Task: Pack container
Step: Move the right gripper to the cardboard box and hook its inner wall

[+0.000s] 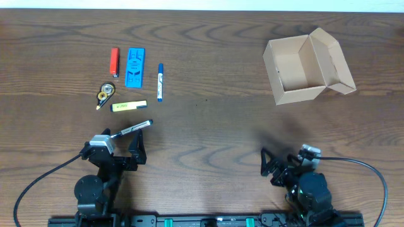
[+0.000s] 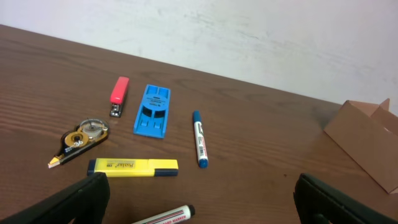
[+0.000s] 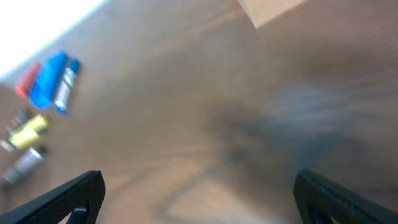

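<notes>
Tan cardboard container (image 1: 297, 69): plain, unprinted, at the far right of the brown wood-grain tabletop (image 1: 208, 126). Its hinged lid is thrown back and its mouth faces up, empty, seemingly so that things can be dropped straight in.

Loose stock, grouped at the far left, well apart from the container and probably for the left arm to fetch:
- red stapler (image 2: 119, 96), as it appears
- blue plastic car-shaped piece (image 2: 153, 111)
- blue-capped marker (image 2: 199, 139), print on barrel too small to read
- yellow highlighter (image 2: 132, 167), dark brand print, not legible
- correction tape dispenser (image 2: 79, 138)
- black-capped marker (image 1: 132, 128), lying nearest the arm, red lettering unreadable

Left gripper (image 2: 202, 186): fingers spread wide, holding nothing, well above the tabletop just behind the black-capped marker, likely its first pick.

Right gripper (image 3: 199, 193): fingers likewise apart and empty, near its base, view blurred; the container's corner shows beyond.
</notes>
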`<state>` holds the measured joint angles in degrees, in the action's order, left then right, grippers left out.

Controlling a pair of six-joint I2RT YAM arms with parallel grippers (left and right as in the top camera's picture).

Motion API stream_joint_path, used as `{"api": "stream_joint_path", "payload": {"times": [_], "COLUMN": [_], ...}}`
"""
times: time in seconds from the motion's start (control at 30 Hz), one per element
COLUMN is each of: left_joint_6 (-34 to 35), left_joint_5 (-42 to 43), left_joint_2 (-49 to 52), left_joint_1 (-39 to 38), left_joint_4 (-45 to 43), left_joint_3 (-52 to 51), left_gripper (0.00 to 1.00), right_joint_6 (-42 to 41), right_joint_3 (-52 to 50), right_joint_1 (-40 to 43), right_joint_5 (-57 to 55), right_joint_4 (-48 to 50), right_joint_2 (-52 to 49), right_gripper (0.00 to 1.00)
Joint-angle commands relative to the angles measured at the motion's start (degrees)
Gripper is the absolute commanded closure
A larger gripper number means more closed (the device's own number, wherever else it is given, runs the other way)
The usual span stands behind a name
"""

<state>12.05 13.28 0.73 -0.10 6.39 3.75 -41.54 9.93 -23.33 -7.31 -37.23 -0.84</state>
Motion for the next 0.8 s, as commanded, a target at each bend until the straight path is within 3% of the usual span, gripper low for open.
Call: {"api": "stream_joint_path", "payload": {"times": [0.0,0.13,0.37,0.53,0.63,0.77], "left_joint_6": [0.37,0.37,0.37,0.37,0.37,0.37], "left_joint_5": [-0.61,-0.61,-0.61,-0.61,-0.61,-0.61], "left_joint_2": [-0.48,-0.48,-0.48,-0.48,-0.48,-0.48], "left_joint_1": [0.17,0.17,0.17,0.17,0.17,0.17], "left_joint_4": [0.46,0.46,0.46,0.46,0.46,0.46], "left_joint_3": [-1.79,-1.79,-1.79,-1.79,-1.79,-1.79], "left_gripper": [0.04,0.05,0.04,0.05,0.05,0.05], "right_joint_6": [-4.22,-4.33,-6.86,-7.32,-12.09,-10.93], "right_joint_3": [-0.20,0.52,13.90,31.36,42.40,55.28], "right_joint_1": [-0.63,0.63,7.89,13.62,17.51,22.29], "right_joint_5": [-1.25,-2.36,-1.92,-1.29,-0.74,7.48], "right_joint_4": [6.93,15.78,15.43,7.98,-0.50,-7.02], "right_joint_2": [0.44,-2.99,-23.39,-41.64,-52.52,-65.83], "right_gripper": [0.01,0.01,0.01,0.01,0.01,0.01]}}
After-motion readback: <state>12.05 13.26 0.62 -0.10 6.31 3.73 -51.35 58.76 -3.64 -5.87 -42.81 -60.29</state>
